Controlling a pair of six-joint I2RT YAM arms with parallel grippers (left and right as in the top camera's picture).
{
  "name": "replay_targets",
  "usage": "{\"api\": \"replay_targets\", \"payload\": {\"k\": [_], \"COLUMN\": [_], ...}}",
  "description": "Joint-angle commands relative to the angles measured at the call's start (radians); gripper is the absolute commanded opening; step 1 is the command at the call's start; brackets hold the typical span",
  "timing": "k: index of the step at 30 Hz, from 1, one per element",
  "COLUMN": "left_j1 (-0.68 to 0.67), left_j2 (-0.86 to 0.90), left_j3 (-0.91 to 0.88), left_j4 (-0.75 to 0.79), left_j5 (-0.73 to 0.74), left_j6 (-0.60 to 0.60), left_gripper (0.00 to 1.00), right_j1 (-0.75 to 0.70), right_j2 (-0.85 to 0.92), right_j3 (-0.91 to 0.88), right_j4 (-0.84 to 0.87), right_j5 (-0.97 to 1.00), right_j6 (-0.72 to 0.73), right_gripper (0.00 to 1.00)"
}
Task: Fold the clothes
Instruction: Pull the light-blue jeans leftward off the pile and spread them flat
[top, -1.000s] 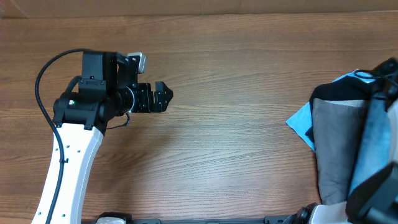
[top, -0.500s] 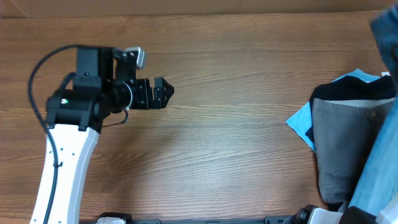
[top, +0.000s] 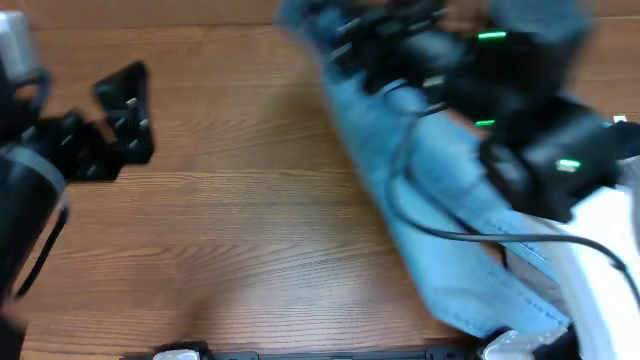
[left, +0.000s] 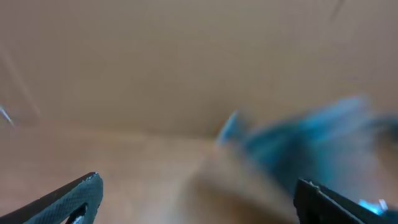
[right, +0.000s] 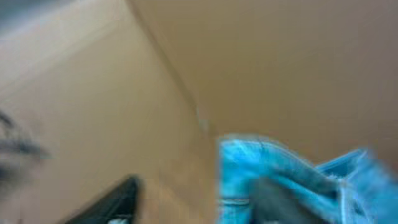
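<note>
Folding has not begun, as far as these views show. The long light-blue faded denim jeans (top: 440, 200) are not laid flat. They stretch in a loose, motion-smeared band from near the middle of the far edge of the brown wood-grain surface (top: 250, 260) down toward its near right corner, under the right arm. No crease or doubled-over leg can be made out.

The right hand (right: 196, 199) is badly blurred. Its wrist view shows blue denim against one finger and the fingers seemingly apart, so I cannot tell whether it has a grip on the cloth. The left hand (left: 199, 188) is near the left edge with its fingers spread wide and nothing between them.

What is left, by my judgement, is nearly everything: spreading the jeans on the bare middle of the surface, smoothing them, bringing leg onto leg, then folding along the length.
</note>
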Motion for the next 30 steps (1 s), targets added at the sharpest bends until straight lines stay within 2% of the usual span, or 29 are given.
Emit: {"api": "replay_targets", "payload": {"k": [1, 6, 10, 14, 18, 22, 25, 30], "left_j1": [0.006, 0.006, 0.003, -0.006, -0.060, -0.119, -0.142, -0.153], "left_j2": [-0.015, 0.006, 0.090, 0.262, 0.455, 0.674, 0.829, 1.031], "left_j3": [0.125, 0.132, 0.121, 0.120, 0.120, 0.120, 0.120, 0.120], "left_j4": [-0.026, -0.088, -0.178, -0.267, -0.301, -0.278, -0.211, -0.095], "left_j5": [-0.092, -0.091, -0.013, 0.148, 0.171, 0.143, 0.083, 0.094], "left_j6": [0.011, 0.011, 0.039, 0.141, 0.224, 0.300, 0.300, 0.309], "left_gripper": [1.00, 1.00, 1.00, 1.00, 1.00, 1.00, 1.00, 1.00], "right_j1": [0.092, 0.100, 0.100, 0.100, 0.100, 0.100, 0.100, 0.100], "right_j2": [0.008, -0.050, -0.137, -0.235, -0.291, -0.304, -0.288, -0.244], "right_j3": [0.016, 0.018, 0.018, 0.018, 0.018, 0.018, 0.016, 0.016], "right_j4": [-0.053, -0.078, -0.090, -0.138, -0.221, -0.326, -0.402, -0.488], "right_j5": [0.336, 0.579, 0.680, 0.694, 0.694, 0.694, 0.694, 0.694], "right_j6": [-0.088, -0.088, -0.088, -0.060, 0.014, 0.069, 0.069, 0.100], "right_gripper": [0.78, 0.88, 0.89, 0.89, 0.89, 0.88, 0.88, 0.88]}}
